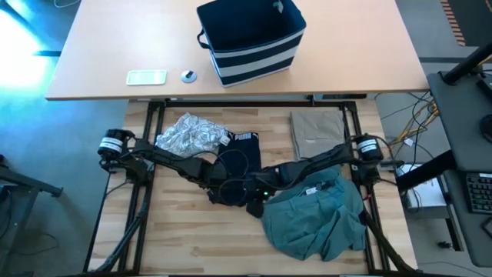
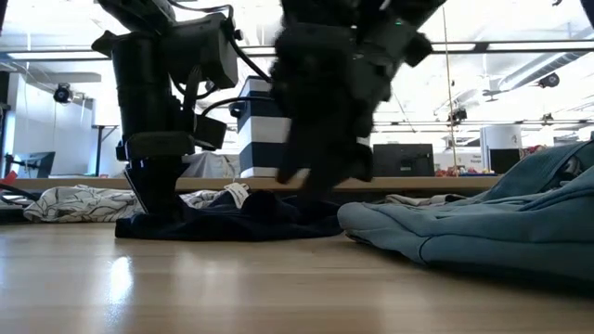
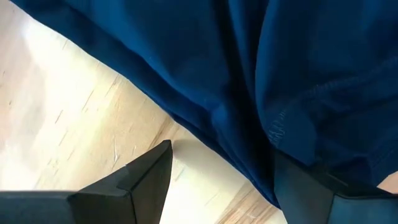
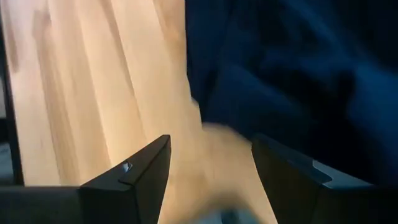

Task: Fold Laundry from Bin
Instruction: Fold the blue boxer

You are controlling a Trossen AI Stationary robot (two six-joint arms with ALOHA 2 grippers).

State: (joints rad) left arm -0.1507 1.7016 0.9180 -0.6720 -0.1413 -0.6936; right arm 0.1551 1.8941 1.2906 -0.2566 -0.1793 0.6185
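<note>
The laundry lies spread on the wooden table. A dark navy garment point(image 1: 242, 150) is in the middle, a grey-white patterned one point(image 1: 188, 135) at the back left, a folded tan one point(image 1: 317, 129) at the back right and a teal one point(image 1: 315, 219) at the front right. The bin point(image 1: 250, 38) stands on the far table. My left gripper point(image 3: 224, 186) points down, open, astride the navy garment's point(image 3: 249, 74) near edge. My right gripper point(image 4: 211, 180) is open over bare wood beside the navy cloth point(image 4: 298, 74), slanting down, with nothing between its fingers. My left gripper stands over the navy garment's near edge point(image 3: 267, 186) from above, one finger point(image 3: 305, 193) at the cloth and the other point(image 3: 143, 183) over bare wood. I cannot tell whether either finger touches the cloth, which lies in raised folds on the table.
A white flat device point(image 1: 146, 77) and a small round object point(image 1: 188, 75) lie on the far table, left of the bin. Bare wood shows at the table's near left point(image 1: 177, 238). The two arms meet closely at the table's middle.
</note>
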